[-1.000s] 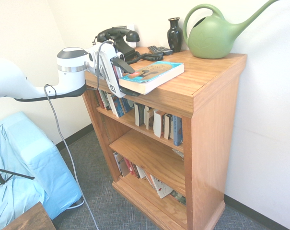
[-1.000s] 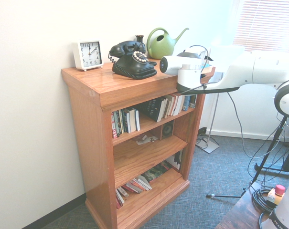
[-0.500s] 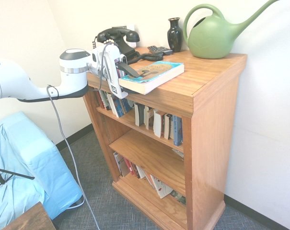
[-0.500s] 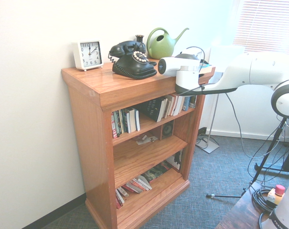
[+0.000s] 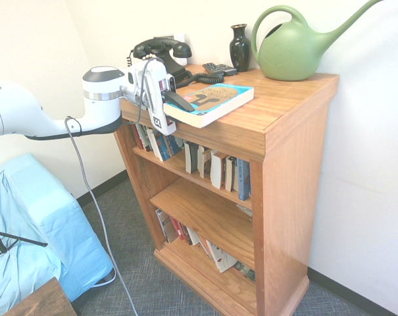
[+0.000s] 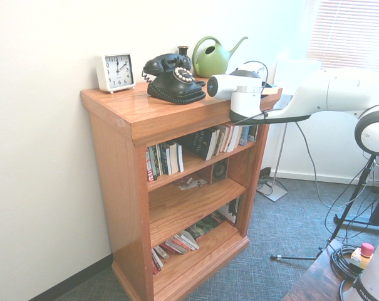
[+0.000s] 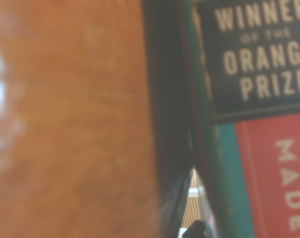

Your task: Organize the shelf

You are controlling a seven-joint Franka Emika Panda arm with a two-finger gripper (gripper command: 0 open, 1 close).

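Observation:
The shelf (image 5: 287,89), a waist-high bookcase of orange-brown wood, stands against the wall (image 6: 148,116). A thick book (image 5: 215,102) with a teal and orange cover lies flat on its top, one corner over the front edge. My gripper (image 5: 175,108) comes in level from the left and is shut on that corner, one dark finger on the cover and the other under it. The wrist view shows the book's cover (image 7: 259,74) from close by, next to the wooden top (image 7: 65,124). In the second exterior view the arm's wrist (image 6: 239,88) hides the fingers.
On the top stand a black telephone (image 5: 160,49), a dark vase (image 5: 239,47), a remote (image 5: 218,68), a green watering can (image 5: 294,49) and a white clock (image 6: 115,71). Upright books (image 5: 218,168) fill the upper tier; leaning ones (image 5: 185,234) lie at the bottom. Blue-covered furniture (image 5: 27,224) stands left.
The gripper moved a little further in over the book's corner and its fingers closed onto it. The book shifted slightly.

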